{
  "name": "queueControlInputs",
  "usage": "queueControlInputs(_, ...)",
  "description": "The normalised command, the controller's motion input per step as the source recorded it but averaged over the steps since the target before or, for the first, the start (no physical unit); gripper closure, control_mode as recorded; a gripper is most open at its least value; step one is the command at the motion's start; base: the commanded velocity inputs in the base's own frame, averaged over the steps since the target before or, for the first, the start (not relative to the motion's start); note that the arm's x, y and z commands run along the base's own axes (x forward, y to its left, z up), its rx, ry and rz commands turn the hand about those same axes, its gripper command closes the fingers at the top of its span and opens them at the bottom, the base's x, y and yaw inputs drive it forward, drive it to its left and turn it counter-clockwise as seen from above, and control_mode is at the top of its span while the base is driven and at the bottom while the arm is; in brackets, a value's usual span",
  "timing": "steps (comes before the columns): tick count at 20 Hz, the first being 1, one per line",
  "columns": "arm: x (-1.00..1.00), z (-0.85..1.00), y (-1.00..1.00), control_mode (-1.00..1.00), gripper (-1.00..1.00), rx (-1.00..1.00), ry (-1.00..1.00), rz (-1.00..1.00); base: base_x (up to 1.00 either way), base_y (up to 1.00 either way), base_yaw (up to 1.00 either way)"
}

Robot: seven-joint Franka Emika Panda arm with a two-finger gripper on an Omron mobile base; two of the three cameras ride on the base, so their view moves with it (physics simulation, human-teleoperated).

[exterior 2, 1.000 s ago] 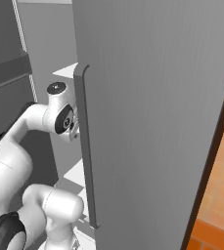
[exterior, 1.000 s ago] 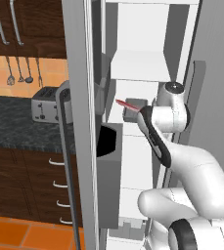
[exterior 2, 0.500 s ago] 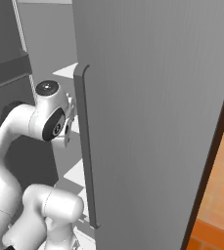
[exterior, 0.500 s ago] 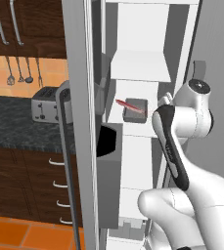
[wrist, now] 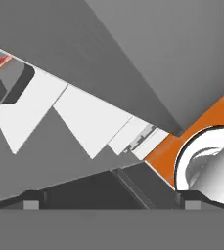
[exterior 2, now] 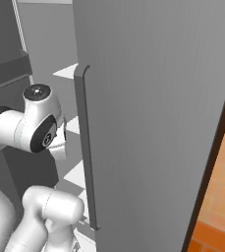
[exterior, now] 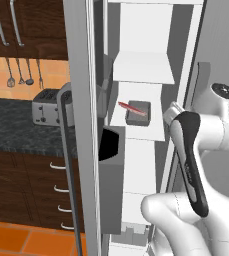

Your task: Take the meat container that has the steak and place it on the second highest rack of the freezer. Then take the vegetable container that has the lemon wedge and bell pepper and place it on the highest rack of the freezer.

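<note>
With tall grey upright freezer (exterior: 86,125) door swung open, dark grey meat container (exterior: 138,113) holding thin red steak slab (exterior: 131,108) sits on flat white second highest rack (exterior: 136,127). Two-finger gripper (wrist: 111,202) jaws spread about as wide as they go, nothing between them, touching nothing. Gripper well apart from container (wrist: 8,80).

Freezer (exterior: 136,165): tall grey upright before me, door open, white inside.
Meat container (exterior: 138,114): small dark grey tray, flat on the second highest rack (exterior: 136,129).
Steak (exterior: 132,108): thin red slab lying aslant in the tray, one end poking past its left rim.
Highest rack (exterior: 143,70): white shelf directly above.
</note>
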Motion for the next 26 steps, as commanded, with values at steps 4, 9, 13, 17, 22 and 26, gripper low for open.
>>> queueControlInputs(4,-0.58,0.02,0.03,-1.0,-1.0,-0.27,0.15,0.42,0.0,0.0,0.0)
queueControlInputs(9,-0.52,0.21,0.0,-1.0,-1.0,-0.21,0.17,0.42,0.0,0.0,0.0)
queueControlInputs(13,-0.44,0.33,0.0,-1.0,-1.0,-0.17,0.19,0.41,0.0,0.0,0.0)
queueControlInputs(17,-0.23,0.3,0.1,-1.0,-1.0,-0.07,0.06,0.38,0.0,0.0,0.0)
queueControlInputs(22,-0.41,0.13,0.09,-1.0,-1.0,0.0,-0.04,0.28,0.0,0.0,0.0)
queueControlInputs(26,-0.46,0.0,0.0,-1.0,-1.0,-0.09,-0.12,0.03,0.0,0.0,0.0)
